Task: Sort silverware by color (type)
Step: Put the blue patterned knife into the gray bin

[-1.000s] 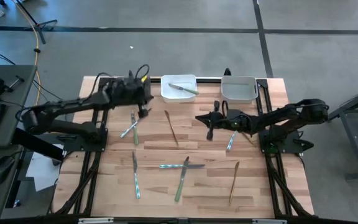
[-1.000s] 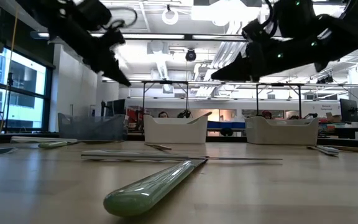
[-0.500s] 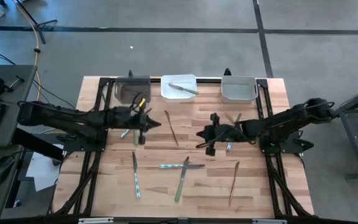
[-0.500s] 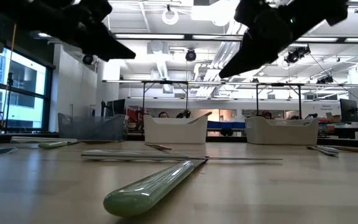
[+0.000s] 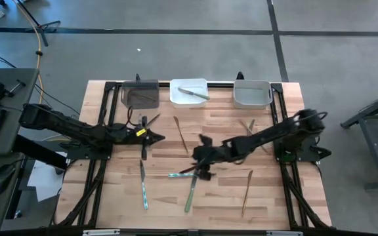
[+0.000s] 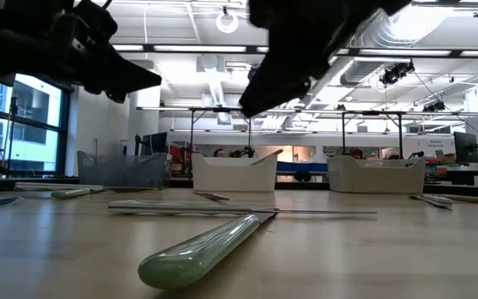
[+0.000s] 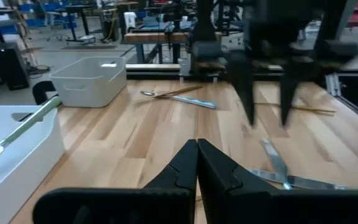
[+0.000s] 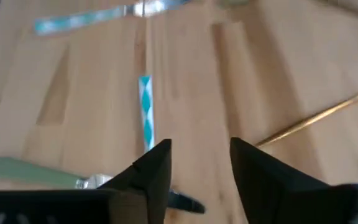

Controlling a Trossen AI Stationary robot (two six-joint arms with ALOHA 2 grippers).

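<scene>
The silverware lies scattered flat on the wooden table (image 5: pixel 110 196): a green-handled piece (image 5: pixel 189 191), a blue-handled one (image 5: pixel 179 175), another (image 5: pixel 143 185) near the left, and brown ones (image 5: pixel 181 134) (image 5: pixel 247 191). My right gripper (image 8: pixel 201 165) hovers open over the middle of the table, above the blue-handled piece (image 8: pixel 145 112) and beside a green handle (image 8: pixel 30 171). It also shows from above (image 5: pixel 201 165). My left gripper (image 7: pixel 197 163) is shut with nothing in it, raised over the table's left part (image 5: pixel 157 137), above a utensil (image 5: pixel 143 145).
Three bins stand along the far edge: a dark one (image 5: pixel 140 94), a white one (image 5: pixel 189 92) with a green-handled knife inside, and a pale one (image 5: pixel 252 93). More utensils lie at the right (image 5: pixel 248 128). Black frame rails (image 5: pixel 94 183) run down both table sides.
My left gripper has come away from the dark bin toward the near edge and now points toward the table's middle. My right gripper has swung from the right part of the table toward the left and near edge, down over the blue and green pieces at the centre.
</scene>
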